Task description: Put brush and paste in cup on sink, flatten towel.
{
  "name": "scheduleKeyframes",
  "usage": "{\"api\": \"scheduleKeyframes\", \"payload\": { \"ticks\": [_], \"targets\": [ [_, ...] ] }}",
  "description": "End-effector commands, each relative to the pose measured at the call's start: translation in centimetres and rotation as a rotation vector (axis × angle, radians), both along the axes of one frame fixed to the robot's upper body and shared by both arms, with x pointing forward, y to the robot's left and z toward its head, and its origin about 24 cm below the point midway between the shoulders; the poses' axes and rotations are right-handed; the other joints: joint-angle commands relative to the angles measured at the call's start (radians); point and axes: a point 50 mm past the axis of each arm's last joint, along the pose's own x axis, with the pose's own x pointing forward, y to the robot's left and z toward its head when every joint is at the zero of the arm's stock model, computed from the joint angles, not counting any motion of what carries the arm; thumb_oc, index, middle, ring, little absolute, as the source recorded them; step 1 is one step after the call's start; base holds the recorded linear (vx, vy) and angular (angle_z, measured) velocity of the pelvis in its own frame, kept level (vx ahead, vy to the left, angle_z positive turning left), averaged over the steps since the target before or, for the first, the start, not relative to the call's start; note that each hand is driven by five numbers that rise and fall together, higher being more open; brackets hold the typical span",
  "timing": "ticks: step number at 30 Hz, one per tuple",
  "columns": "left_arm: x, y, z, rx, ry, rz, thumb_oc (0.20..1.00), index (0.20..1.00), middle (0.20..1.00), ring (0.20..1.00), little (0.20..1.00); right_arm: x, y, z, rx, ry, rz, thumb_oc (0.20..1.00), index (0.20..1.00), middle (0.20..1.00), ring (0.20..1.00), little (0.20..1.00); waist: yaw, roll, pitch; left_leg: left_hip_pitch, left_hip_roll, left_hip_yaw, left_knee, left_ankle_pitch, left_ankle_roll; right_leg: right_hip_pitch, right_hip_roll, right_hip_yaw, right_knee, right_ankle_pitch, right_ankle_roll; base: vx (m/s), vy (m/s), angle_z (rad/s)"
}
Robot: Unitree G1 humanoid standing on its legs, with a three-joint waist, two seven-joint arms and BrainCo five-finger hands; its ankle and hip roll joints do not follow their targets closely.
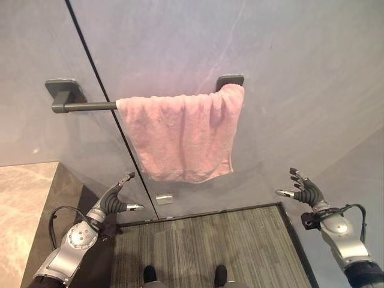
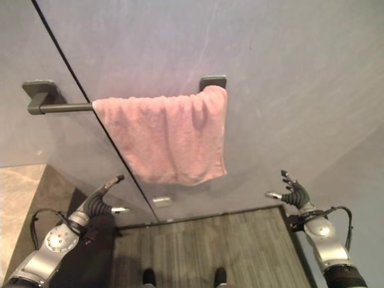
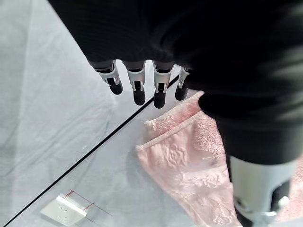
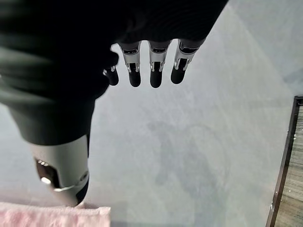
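Both hands are empty with relaxed, spread fingers: the left hand (image 1: 115,201) at 7 o'clock, the right hand (image 1: 305,191) at 4 o'clock. Farther, at 12 o'clock, the pink towel (image 1: 183,135) hangs bunched toward the right end of the rail (image 1: 84,107), so flattening seems still to do.

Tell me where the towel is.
The pink towel hangs on the dark wall bar, bunched toward the bar's right bracket, above and between the two open robot hands.

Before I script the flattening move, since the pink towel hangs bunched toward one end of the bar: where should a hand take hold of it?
Probably the towel's free lower-left corner, reached by the left hand, open just below it. That hem hangs loose, so pulling it along the bar should spread it.
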Motion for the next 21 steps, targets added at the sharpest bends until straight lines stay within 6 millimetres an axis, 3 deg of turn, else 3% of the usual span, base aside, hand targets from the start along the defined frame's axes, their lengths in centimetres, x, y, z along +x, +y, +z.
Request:
{"api": "scheduleKeyframes", "payload": {
  "ticks": [1, 6, 7, 10, 11, 12, 14, 15, 17, 21],
  "targets": [
    [2.3, -0.9, 2.6, -0.043, -0.130, -0.046, 1.000, 1.000, 1.000, 1.000, 1.000, 2.9, 1.0, 3.3, 0.008, -0.133, 0.074, 1.000, 1.000, 1.000, 1.000, 1.000, 0.020, -0.037, -0.031, -0.017, -0.058, -0.013, 0.010, 0.012, 0.021, 0.006, -0.053, -0.005, 0.039, -0.014, 0.046, 0.02, -0.003, 0.08],
    [3.5, -1.5, 2.4, -0.054, -0.131, -0.038, 1.000, 1.000, 1.000, 1.000, 1.000, 5.4, 3.4, 3.5, 0.041, -0.119, 0.140, 1.000, 1.000, 1.000, 1.000, 1.000, 0.031, -0.037, -0.041, -0.006, -0.054, -0.015, 0.010, 0.010, 0.016, 0.015, -0.057, -0.012, 0.044, -0.014, 0.042, 0.01, -0.001, 0.08],
    [4.5, -2.1, 2.4, -0.062, -0.136, -0.044, 1.000, 1.000, 1.000, 1.000, 1.000, 6.7, 5.2, 3.6, 0.064, -0.110, 0.184, 1.000, 1.000, 1.000, 1.000, 1.000, 0.039, -0.036, -0.047, -0.009, -0.053, -0.014, 0.010, 0.014, 0.011, 0.015, -0.059, -0.014, 0.045, -0.012, 0.042, 0.00, 0.000, 0.00],
    [5.5, -2.7, 2.5, -0.085, -0.142, -0.039, 1.000, 1.000, 1.000, 1.000, 1.000, 7.7, 6.4, 4.1, 0.075, -0.117, 0.215, 1.000, 1.000, 1.000, 1.000, 1.000, 0.040, -0.033, -0.046, -0.013, -0.051, -0.014, 0.010, 0.017, 0.006, 0.014, -0.061, -0.018, 0.047, -0.009, 0.041, 0.00, 0.000, 0.00],
    [6.6, -3.9, 2.7, -0.107, -0.152, -0.050, 1.000, 1.000, 1.000, 1.000, 1.000, 8.7, 8.2, 4.4, 0.114, -0.121, 0.247, 1.000, 1.000, 1.000, 1.000, 1.000, 0.042, -0.032, -0.049, -0.017, -0.050, -0.015, 0.010, 0.018, 0.004, 0.013, -0.063, -0.020, 0.048, -0.007, 0.041, 0.00, 0.000, 0.00],
    [6.7, -3.9, 2.7, -0.107, -0.153, -0.051, 1.000, 1.000, 1.000, 1.000, 1.000, 8.7, 8.2, 4.5, 0.114, -0.122, 0.247, 1.000, 1.000, 1.000, 1.000, 1.000, 0.042, -0.032, -0.048, -0.017, -0.050, -0.016, 0.010, 0.018, 0.004, 0.013, -0.063, -0.020, 0.048, -0.007, 0.041, 0.00, 0.000, 0.00],
    [8.1, -5.7, 2.7, -0.115, -0.150, -0.073, 1.000, 1.000, 1.000, 1.000, 1.000, 10.0, 11.0, 4.9, 0.144, -0.120, 0.307, 1.000, 1.000, 1.000, 1.000, 1.000, 0.041, -0.030, -0.050, -0.018, -0.049, -0.016, 0.010, 0.019, 0.002, 0.015, -0.065, -0.027, 0.054, -0.008, 0.039, 0.00, 0.000, 0.00],
    [8.2, -5.7, 2.7, -0.115, -0.151, -0.073, 1.000, 1.000, 1.000, 1.000, 1.000, 10.0, 11.0, 5.0, 0.144, -0.121, 0.307, 1.000, 1.000, 1.000, 1.000, 1.000, 0.041, -0.030, -0.048, -0.018, -0.049, -0.016, 0.010, 0.019, 0.002, 0.015, -0.065, -0.027, 0.055, -0.009, 0.039, 0.00, 0.000, 0.00],
    [9.2, -7.7, 2.7, -0.138, -0.143, -0.106, 1.000, 1.000, 1.000, 1.000, 1.000, 10.7, 14.1, 5.3, 0.178, -0.112, 0.385, 1.000, 1.000, 1.000, 1.000, 1.000, 0.039, -0.030, -0.051, -0.013, -0.049, -0.018, 0.010, 0.018, 0.003, 0.015, -0.066, -0.026, 0.067, -0.013, 0.038, 0.00, 0.000, 0.00],
    [9.7, -9.9, 2.2, -0.185, -0.117, -0.130, 1.000, 1.000, 1.000, 1.000, 1.000, 10.9, 17.2, 5.4, 0.249, -0.099, 0.450, 1.000, 1.000, 1.000, 1.000, 1.000, 0.036, -0.029, -0.050, -0.008, -0.048, -0.021, 0.010, 0.015, 0.005, 0.013, -0.068, -0.026, 0.090, -0.024, 0.036, 0.00, 0.000, 0.00]
  ]
}}
